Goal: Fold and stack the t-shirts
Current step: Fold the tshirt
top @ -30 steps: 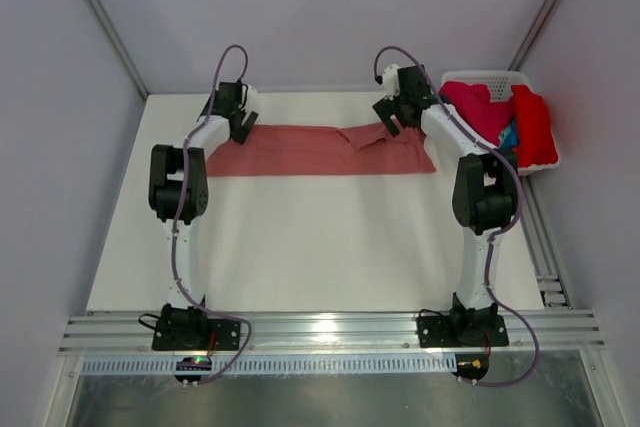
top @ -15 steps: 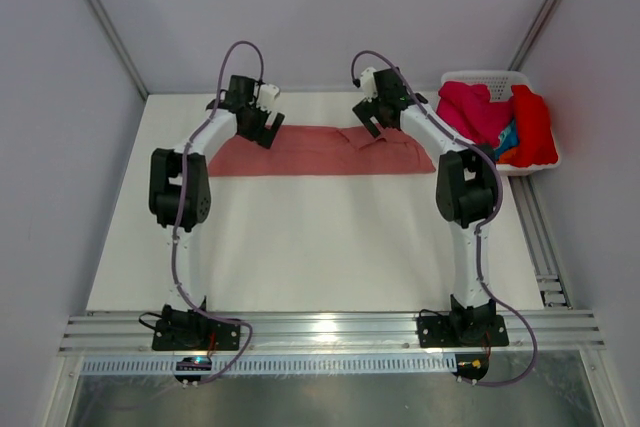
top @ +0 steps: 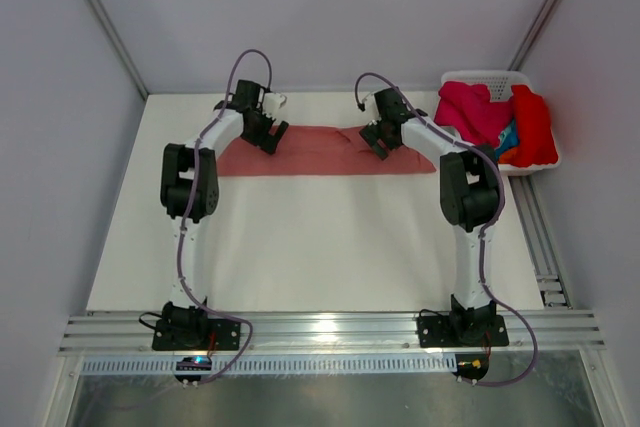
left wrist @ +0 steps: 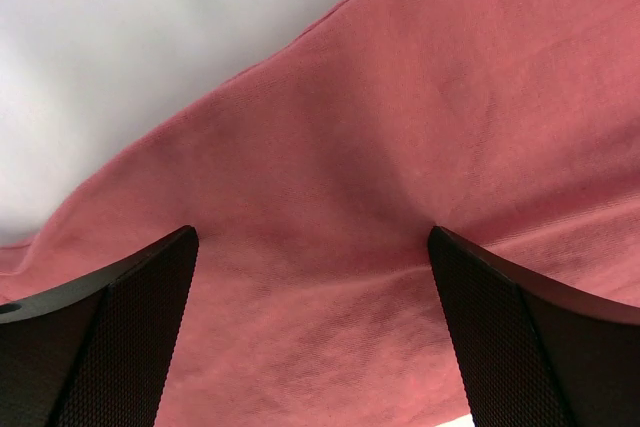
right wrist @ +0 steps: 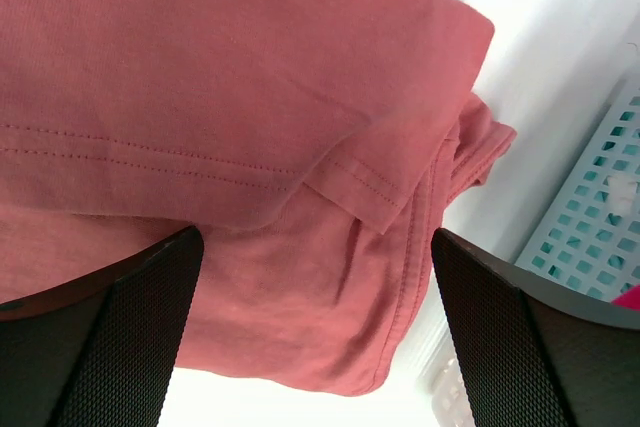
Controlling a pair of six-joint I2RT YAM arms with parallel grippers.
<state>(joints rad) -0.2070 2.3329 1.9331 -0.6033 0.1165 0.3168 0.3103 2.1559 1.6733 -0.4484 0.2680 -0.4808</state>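
Note:
A salmon-pink t-shirt (top: 315, 150) lies folded into a long strip across the far part of the table. My left gripper (top: 271, 137) hovers open over its left part, with the pink cloth (left wrist: 330, 197) filling the gap between the black fingers (left wrist: 110, 327). My right gripper (top: 377, 140) is open over the right part, where a stitched sleeve hem (right wrist: 340, 172) is folded over the cloth. Neither holds anything. More t-shirts, magenta (top: 476, 112), red (top: 534, 127) and a bit of blue, lie in the white basket (top: 484, 76) at the far right.
The white table top (top: 320, 237) stretches toward the arm bases. The basket's lattice wall (right wrist: 590, 217) shows close beside the shirt's right end. Grey walls and a metal rail enclose the table.
Both grippers have moved inward along the far edge and come down over the pink shirt. The shirt's left end now looks slightly shorter and slanted. Both stay open.

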